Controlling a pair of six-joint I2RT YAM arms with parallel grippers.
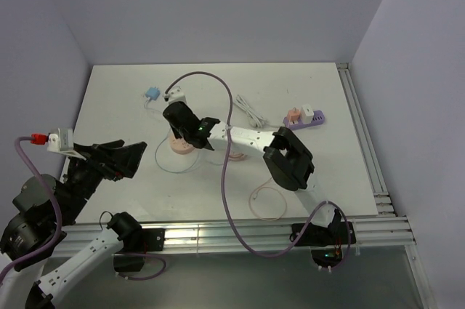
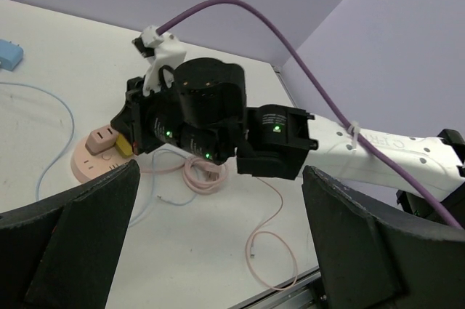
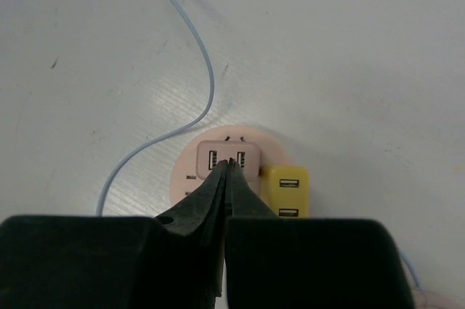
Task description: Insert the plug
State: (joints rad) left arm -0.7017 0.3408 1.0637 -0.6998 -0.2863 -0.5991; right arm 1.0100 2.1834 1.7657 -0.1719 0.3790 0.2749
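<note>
Right arm (image 1: 247,138): white tube link, black joint housings, green status lights (image 2: 276,127). Purple cable (image 2: 290,40) along link, white zip tie (image 2: 354,129) at 3 o'clock in left wrist view. Left arm (image 1: 80,174): black, white camera bracket (image 1: 61,138), red connector (image 1: 34,139) at 9 o'clock in top view. Left gripper (image 2: 220,171): broad matte-black fingers (image 2: 80,229).

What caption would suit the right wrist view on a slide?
Shut right gripper above a round pink socket hub holding a pale USB adapter, a yellow adapter at its edge.
</note>
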